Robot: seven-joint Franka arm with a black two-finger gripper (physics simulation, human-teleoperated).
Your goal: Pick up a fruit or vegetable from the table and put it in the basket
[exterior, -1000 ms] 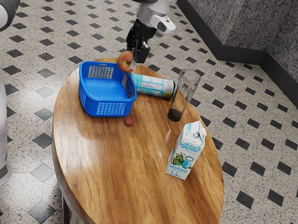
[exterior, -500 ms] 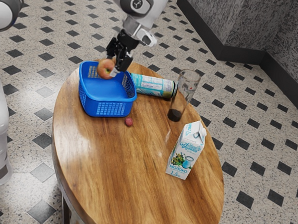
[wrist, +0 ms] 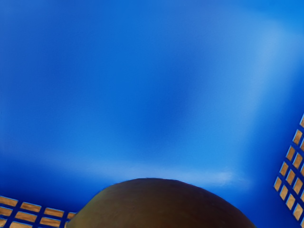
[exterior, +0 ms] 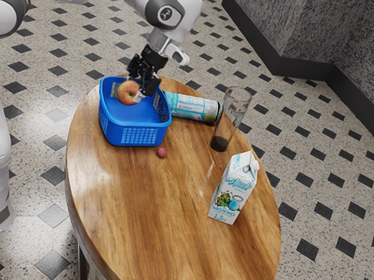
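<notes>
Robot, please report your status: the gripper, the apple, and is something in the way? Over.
Fingers shut on apple. Apple over blue basket, not released. Glass and milk carton outside basket, out of the way.

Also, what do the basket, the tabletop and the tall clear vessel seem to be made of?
Basket: probably moulded plastic with a soft sheen, given its even blue and gridded wall openings.
Tabletop: wood or wood-look veneer, apparently varnished; streaky grain and pale glints show.
Tall vessel: smooth, glass or clear plastic, since the background shows through its side.
</notes>
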